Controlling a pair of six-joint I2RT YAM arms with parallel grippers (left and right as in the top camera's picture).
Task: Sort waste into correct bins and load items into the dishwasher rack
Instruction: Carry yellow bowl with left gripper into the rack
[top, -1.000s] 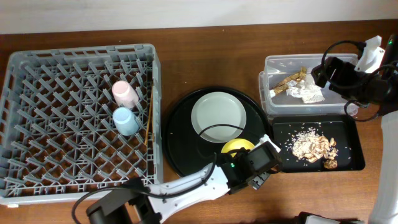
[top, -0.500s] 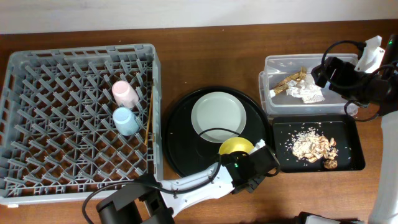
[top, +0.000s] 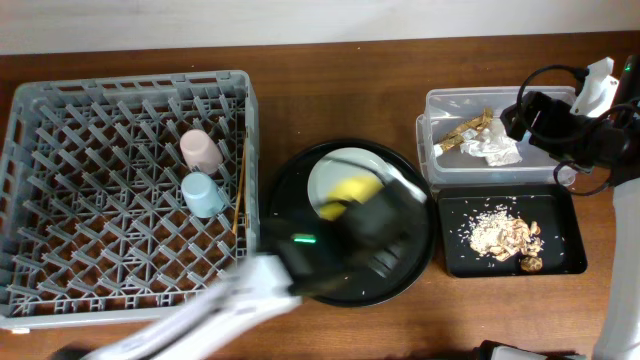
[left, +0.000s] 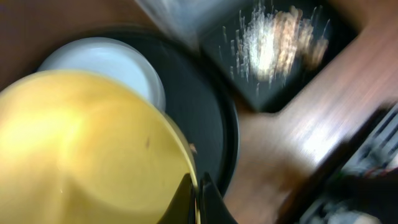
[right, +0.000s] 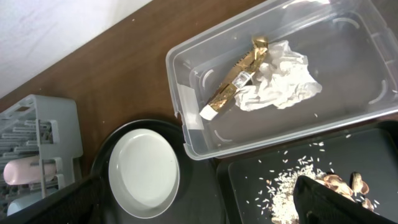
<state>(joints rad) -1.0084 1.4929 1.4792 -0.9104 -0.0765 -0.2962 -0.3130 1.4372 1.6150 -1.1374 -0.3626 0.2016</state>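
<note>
My left gripper (left: 198, 200) is shut on the rim of the yellow bowl (left: 81, 143). In the overhead view the bowl (top: 350, 188) hangs, blurred, over the white plate (top: 332, 168). My right gripper (top: 530, 115) is open and empty above the clear tub (top: 450, 100), which holds the paper wad (right: 280, 84) and the gold wrapper strip (right: 236, 78). Food scraps (top: 495, 235) lie in the shallow black tray (top: 560, 210). The pink cup (top: 200, 150), the blue cup (top: 203, 193) and the chopsticks (top: 239, 190) are in the grey rack (top: 60, 130).
The plate sits on a large round black tray (top: 290, 200) between the rack and the bins. My left arm crosses the tray's front part, blurred by motion. The right arm's cables hang at the table's right edge.
My left gripper has lifted the yellow bowl from the front of the round tray and swung it back and left, over the plate. The right arm has not moved.
</note>
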